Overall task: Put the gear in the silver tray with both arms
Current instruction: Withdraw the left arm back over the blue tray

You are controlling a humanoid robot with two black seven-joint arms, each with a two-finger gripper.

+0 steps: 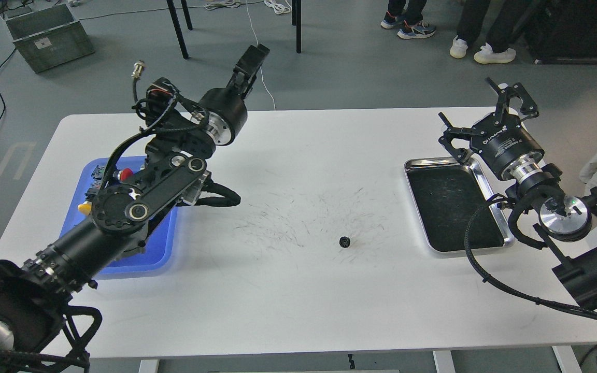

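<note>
The gear is small, black and toothed. It lies alone on the white table, a little right of the middle. The silver tray sits on the table to the gear's right, and its dark bottom is bare. My left gripper is raised high over the table's far edge, far from the gear. It points level and away, and its fingers cannot be told apart. My right gripper hangs open and empty above the far end of the silver tray.
A blue plastic tray at the left holds push-button parts, mostly hidden under my left arm. Beyond the table are a grey crate on the floor, chair legs, cables and people's feet.
</note>
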